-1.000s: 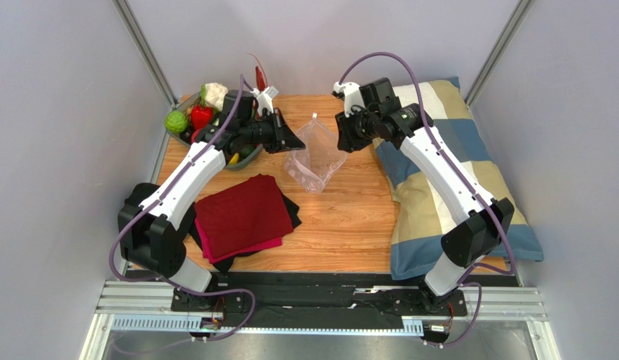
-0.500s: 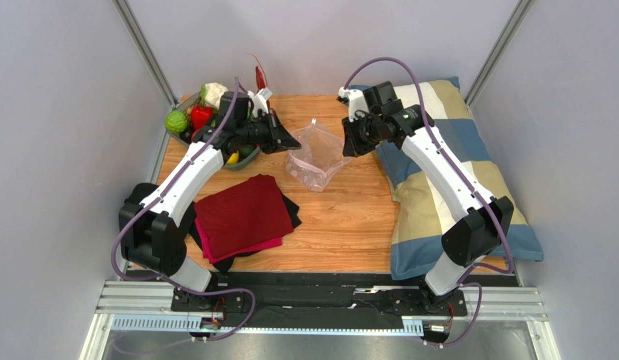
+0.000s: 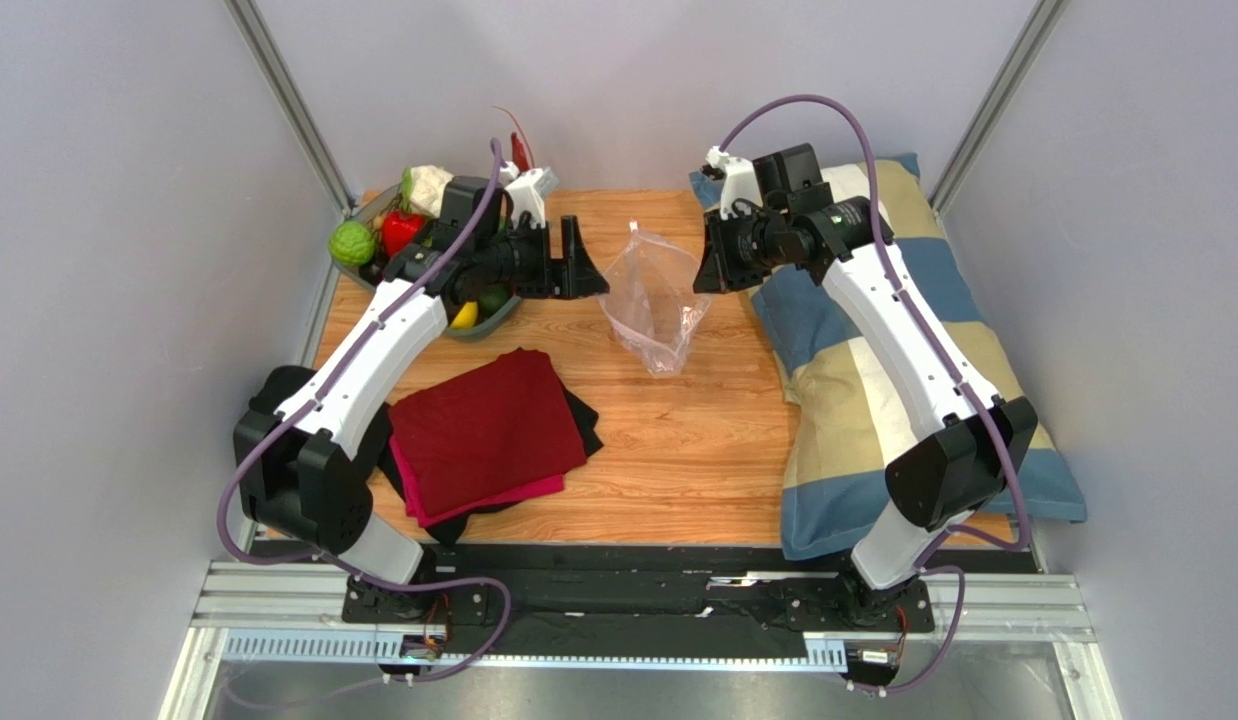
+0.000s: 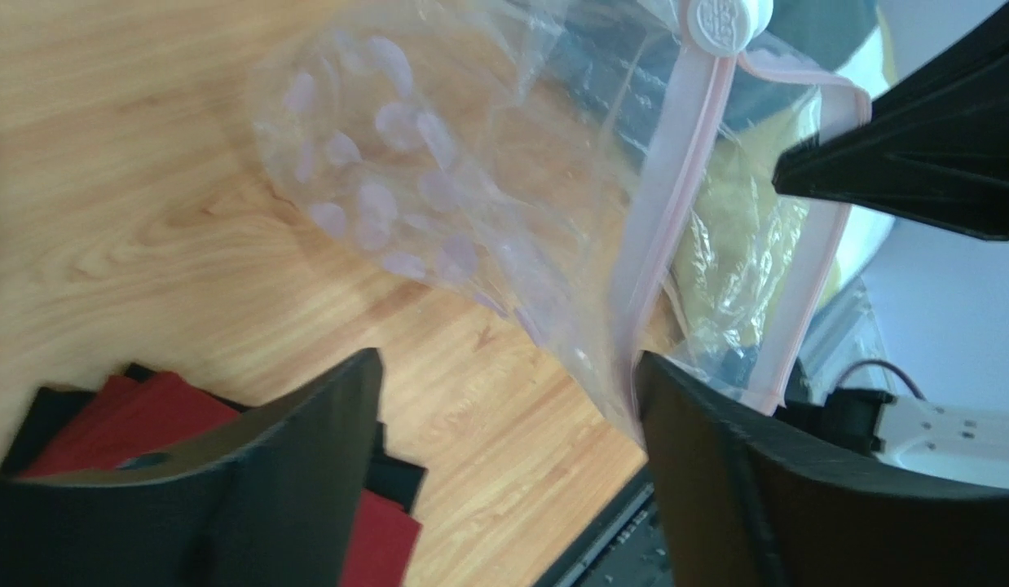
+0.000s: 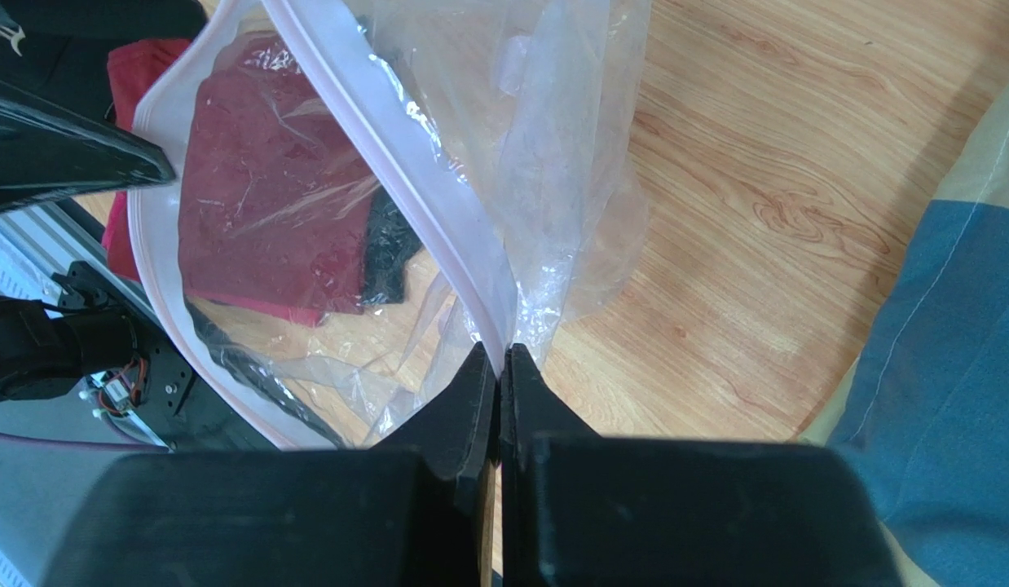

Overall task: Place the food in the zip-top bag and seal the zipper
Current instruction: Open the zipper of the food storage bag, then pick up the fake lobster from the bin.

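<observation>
Over the wooden counter (image 3: 685,435), the right claw (image 5: 498,355) holds the clear crinkly plastic zip-top bag (image 3: 655,308) by its pink zipper strip (image 5: 393,171), jaws pinched together; the left claw (image 4: 510,367) gapes wide just beside it.

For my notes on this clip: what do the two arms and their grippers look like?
Both the left arm and right arm have white link shells joined by black joint housings. A mauve-grey cable runs along each. The left gripper and right gripper have plain matte black wedge-shaped fingers tapering to thin tips.
</observation>
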`<state>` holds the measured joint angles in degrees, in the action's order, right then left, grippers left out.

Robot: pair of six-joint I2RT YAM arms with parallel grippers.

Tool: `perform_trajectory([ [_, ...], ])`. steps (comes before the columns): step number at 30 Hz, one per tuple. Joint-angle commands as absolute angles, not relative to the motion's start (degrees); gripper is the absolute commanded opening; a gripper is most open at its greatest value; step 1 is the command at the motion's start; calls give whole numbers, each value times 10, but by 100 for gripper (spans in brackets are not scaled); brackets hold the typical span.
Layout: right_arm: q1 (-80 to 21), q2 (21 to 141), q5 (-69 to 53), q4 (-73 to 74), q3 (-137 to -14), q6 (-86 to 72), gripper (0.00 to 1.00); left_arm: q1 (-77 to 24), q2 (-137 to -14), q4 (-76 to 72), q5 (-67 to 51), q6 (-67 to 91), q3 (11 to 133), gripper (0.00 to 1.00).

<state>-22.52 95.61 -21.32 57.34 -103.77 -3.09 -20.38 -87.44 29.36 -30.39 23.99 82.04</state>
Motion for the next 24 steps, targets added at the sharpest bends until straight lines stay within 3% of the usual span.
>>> perform_trajectory([
  [1,-226,947,-200,559,-1032,-60,0,-202,-837,290,-216,187,887,95],
  [2,-226,947,-200,556,-1031,-64,0,-200,-834,286,-199,186,908,99],
  [8,-226,945,-195,557,-1025,-81,0,-149,-890,305,-127,218,1041,99],
  [24,-225,893,-126,555,-995,-80,0,-134,-1087,268,80,193,1195,95],
])
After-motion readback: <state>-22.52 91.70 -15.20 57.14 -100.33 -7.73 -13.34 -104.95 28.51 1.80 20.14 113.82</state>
